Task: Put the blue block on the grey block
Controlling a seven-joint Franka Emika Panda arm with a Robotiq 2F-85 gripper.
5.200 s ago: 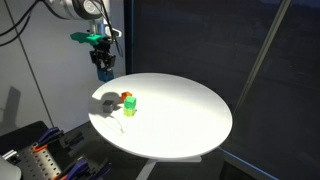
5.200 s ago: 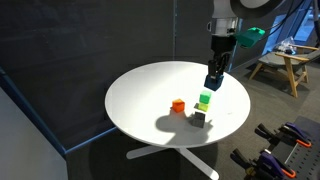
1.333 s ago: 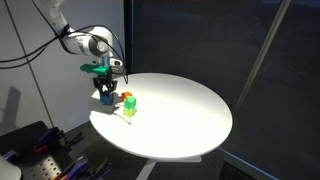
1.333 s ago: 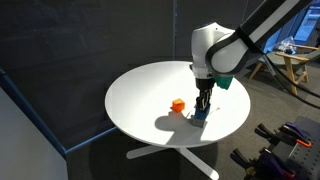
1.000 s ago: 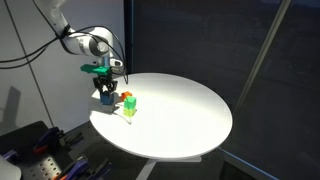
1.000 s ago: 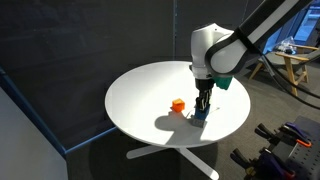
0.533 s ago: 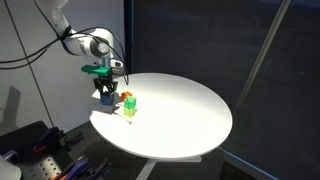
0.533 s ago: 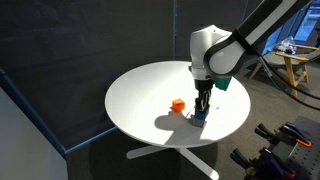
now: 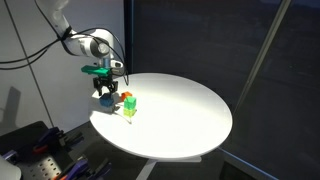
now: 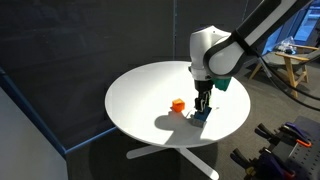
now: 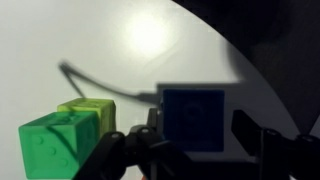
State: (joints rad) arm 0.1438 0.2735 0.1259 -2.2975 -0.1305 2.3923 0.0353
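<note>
1. Step in hand: the release at the end of placing. The blue block (image 11: 193, 118) sits square between the claw's (image 11: 200, 138) fingers (image 11: 250, 135) in the wrist view.
2. Claw state: let go. The wrist view shows a dark gap between the block's side and that finger, so the jaws stand either side of it and are not pinching.
3. Where it is: near the table (image 10: 140, 90) edge, just beside the green block (image 11: 60, 148), with the orange block (image 10: 178, 104) a little further off.
4. The grey block can be made out. In the wrist view the blue one covers that spot, but the exterior views show it, the second most clearly. It's directly underneath, so the blue one looks raised off the tabletop.
5. Next move: pull straight up with the jaws wide and no sideways drift. A finger dragging the blue block's side could knock it off or bump the green neighbour.
6. After clearing, check that the stack is square.
</note>
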